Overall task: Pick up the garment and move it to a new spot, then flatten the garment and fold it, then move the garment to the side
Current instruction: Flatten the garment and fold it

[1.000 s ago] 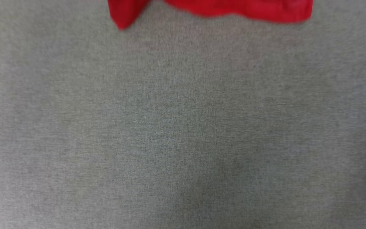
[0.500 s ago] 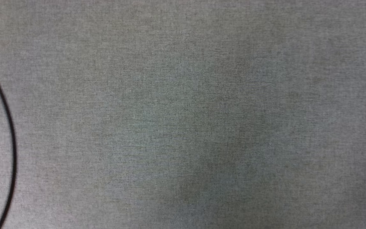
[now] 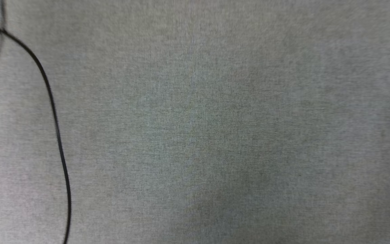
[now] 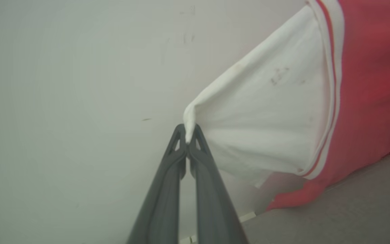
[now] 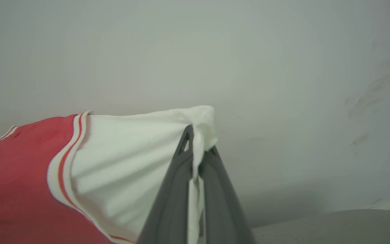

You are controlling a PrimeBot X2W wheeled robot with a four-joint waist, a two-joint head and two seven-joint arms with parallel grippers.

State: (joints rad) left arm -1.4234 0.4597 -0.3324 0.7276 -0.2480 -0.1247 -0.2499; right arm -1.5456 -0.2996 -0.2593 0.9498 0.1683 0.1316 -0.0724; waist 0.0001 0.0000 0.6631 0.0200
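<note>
We hold the garment (image 4: 367, 101) stretched between our arms: the left gripper (image 4: 189, 135) is pinched shut on its white edge, cloth running to 2 o'clock, the right gripper (image 5: 196, 142) likewise, cloth running to 9 o'clock. Its long axis spans both jaws, so we judge they must lower together.

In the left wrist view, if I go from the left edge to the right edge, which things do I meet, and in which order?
pale wall → left gripper → white sleeve, pinched at its tip by that gripper → striped trim → red body of the garment
</note>
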